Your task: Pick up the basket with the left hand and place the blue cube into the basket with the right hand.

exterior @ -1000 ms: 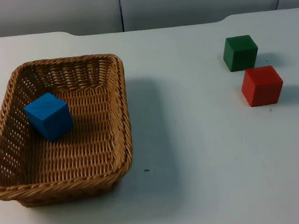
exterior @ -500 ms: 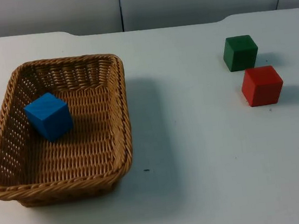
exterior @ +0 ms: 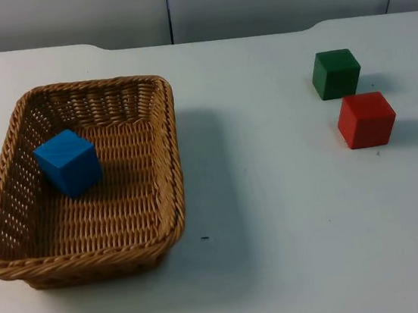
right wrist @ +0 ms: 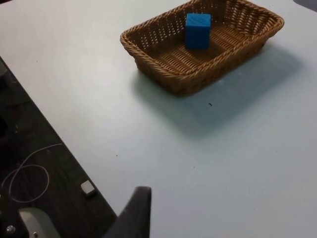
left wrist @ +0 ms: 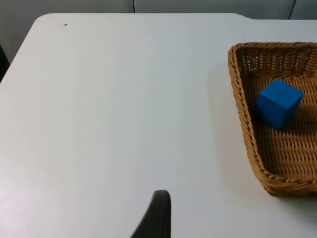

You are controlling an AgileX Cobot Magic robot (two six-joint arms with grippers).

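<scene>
A brown wicker basket (exterior: pixel 171 130) stands on the white table at the left. The blue cube (exterior: pixel 67 162) lies inside it, tilted against the left wall. In the left wrist view, the basket's rim (left wrist: pixel 242 114) and the blue cube (left wrist: pixel 279 103) lie some way off from my left gripper (left wrist: pixel 158 218), which waits over bare table. My right gripper (right wrist: pixel 136 213) waits near the table's edge, far from the basket (right wrist: pixel 148 54) and the cube (right wrist: pixel 198 29). Neither gripper touches anything.
A green cube (exterior: pixel 335 73) and a red cube (exterior: pixel 365 119) sit close together at the right of the table. The grey partition wall (exterior: pixel 175 8) closes the back. A dark floor (right wrist: pixel 29 148) lies beyond the table's edge.
</scene>
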